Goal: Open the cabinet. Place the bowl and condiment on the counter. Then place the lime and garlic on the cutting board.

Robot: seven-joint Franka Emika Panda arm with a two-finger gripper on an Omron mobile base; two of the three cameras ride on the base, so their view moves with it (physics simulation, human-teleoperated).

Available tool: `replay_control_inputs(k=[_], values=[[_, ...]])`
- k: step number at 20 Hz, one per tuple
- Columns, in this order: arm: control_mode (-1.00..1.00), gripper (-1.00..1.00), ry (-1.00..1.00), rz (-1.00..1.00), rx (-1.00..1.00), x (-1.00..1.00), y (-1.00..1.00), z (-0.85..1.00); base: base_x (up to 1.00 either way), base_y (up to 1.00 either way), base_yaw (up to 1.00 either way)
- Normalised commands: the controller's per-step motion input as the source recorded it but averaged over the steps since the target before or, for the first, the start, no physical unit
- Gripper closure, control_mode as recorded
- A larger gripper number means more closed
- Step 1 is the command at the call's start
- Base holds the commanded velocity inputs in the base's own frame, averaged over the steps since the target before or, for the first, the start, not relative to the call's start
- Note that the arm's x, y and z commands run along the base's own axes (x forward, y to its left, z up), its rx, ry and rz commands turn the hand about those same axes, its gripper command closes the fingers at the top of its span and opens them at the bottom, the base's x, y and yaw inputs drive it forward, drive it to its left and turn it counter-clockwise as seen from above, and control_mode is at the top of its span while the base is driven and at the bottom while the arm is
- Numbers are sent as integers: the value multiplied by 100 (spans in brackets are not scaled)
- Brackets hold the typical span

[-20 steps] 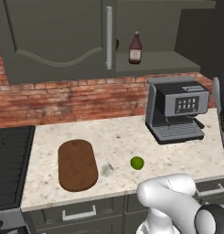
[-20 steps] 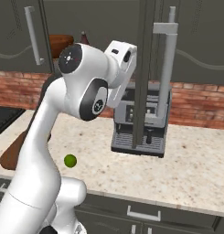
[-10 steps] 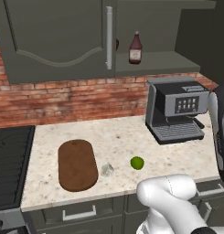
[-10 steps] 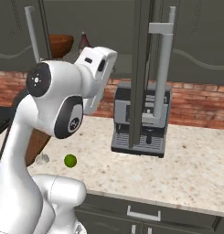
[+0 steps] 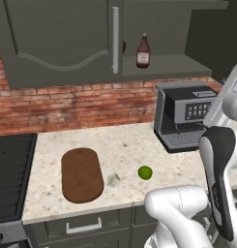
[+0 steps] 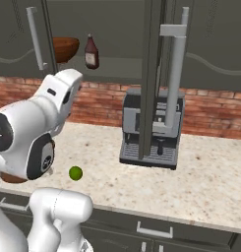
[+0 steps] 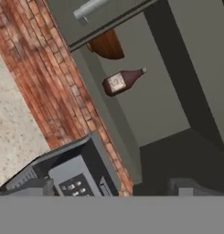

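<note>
The cabinet (image 5: 57,38) has its left door shut and its right door (image 6: 154,74) swung open, edge-on in the right base view. On its shelf stand the dark condiment (image 5: 143,51) (image 6: 91,51) (image 7: 122,81) bottle and the wooden bowl (image 6: 63,48) (image 7: 106,44), which the shut door partly hides. On the counter (image 5: 125,145) lie the cutting board (image 5: 81,174), the garlic (image 5: 113,180) just right of it, and the lime (image 5: 145,172) (image 6: 75,173). My gripper (image 7: 109,188) is open and empty, well short of the shelf and looking at the bottle.
A coffee machine (image 5: 185,116) (image 6: 151,133) (image 7: 72,173) stands on the counter under the open shelf. A black stove top (image 5: 8,164) borders the counter on the left. The open door's long silver handle (image 6: 173,74) juts out above the coffee machine.
The arm has swung away from the open door's handle, leftward and lower in the right base view. Nothing on the counter or shelf has moved.
</note>
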Motion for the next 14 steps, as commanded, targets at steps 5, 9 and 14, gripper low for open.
replay_control_inputs(k=[5,9,14], values=[[-100,-100,17,7,23,-5,66,1,0,0,0],[-100,-100,0,0,47,27,70,24,0,0,0],[-100,-100,-1,-12,45,36,71,3,0,0,0]])
